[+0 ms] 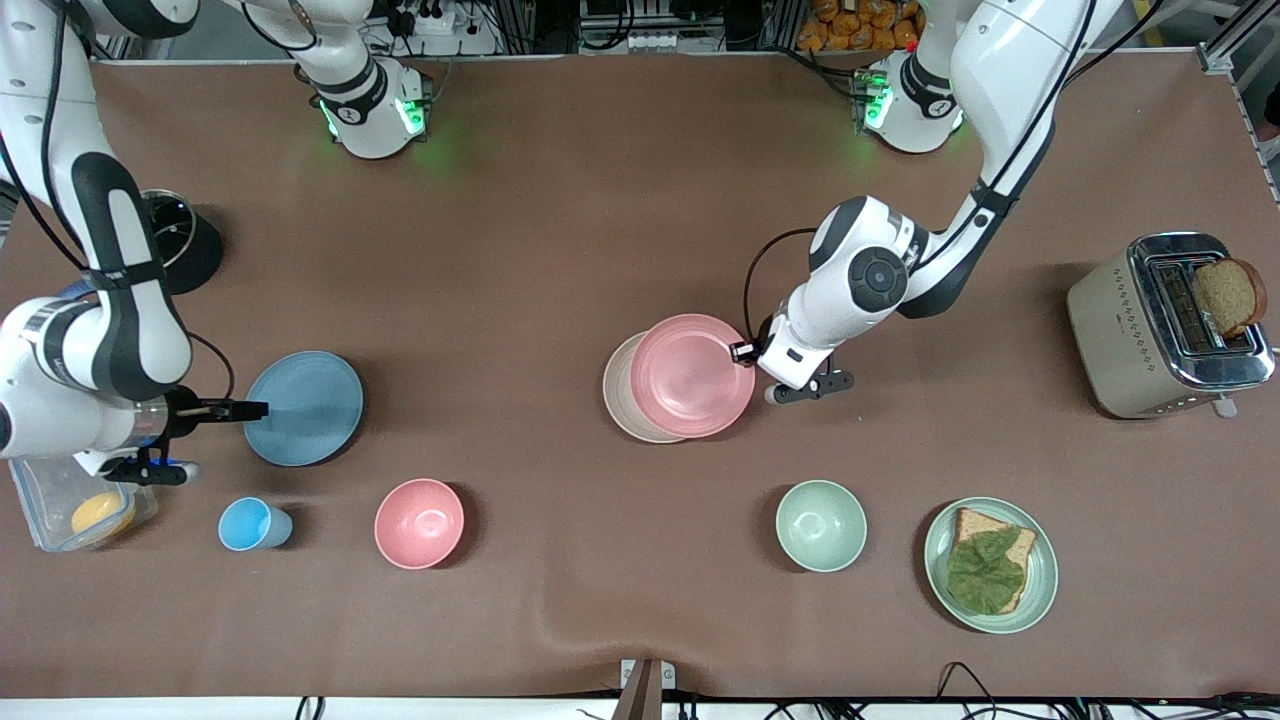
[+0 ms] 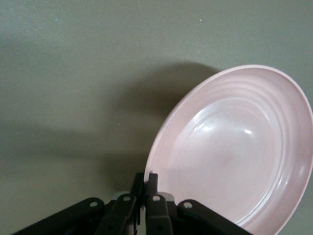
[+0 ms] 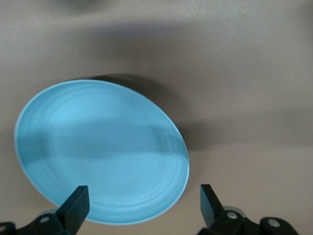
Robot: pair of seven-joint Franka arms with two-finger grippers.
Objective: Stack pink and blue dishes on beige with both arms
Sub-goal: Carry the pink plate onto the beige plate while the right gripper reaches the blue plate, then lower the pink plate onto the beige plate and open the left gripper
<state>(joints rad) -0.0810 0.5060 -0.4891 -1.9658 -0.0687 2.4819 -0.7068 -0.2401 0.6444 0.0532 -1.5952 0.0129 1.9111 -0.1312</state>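
Note:
The pink plate sits over most of the beige plate, shifted toward the left arm's end, so a beige crescent still shows. My left gripper is shut on the pink plate's rim; in the left wrist view the gripper pinches the edge of the plate, which looks tilted. The blue plate lies flat on the table toward the right arm's end. My right gripper is open at its rim. In the right wrist view the fingers stand wide apart around the edge of the blue plate.
Nearer the front camera stand a blue cup, a pink bowl, a green bowl and a green plate with bread and a leaf. A toaster stands at the left arm's end; a clear container lies under the right arm.

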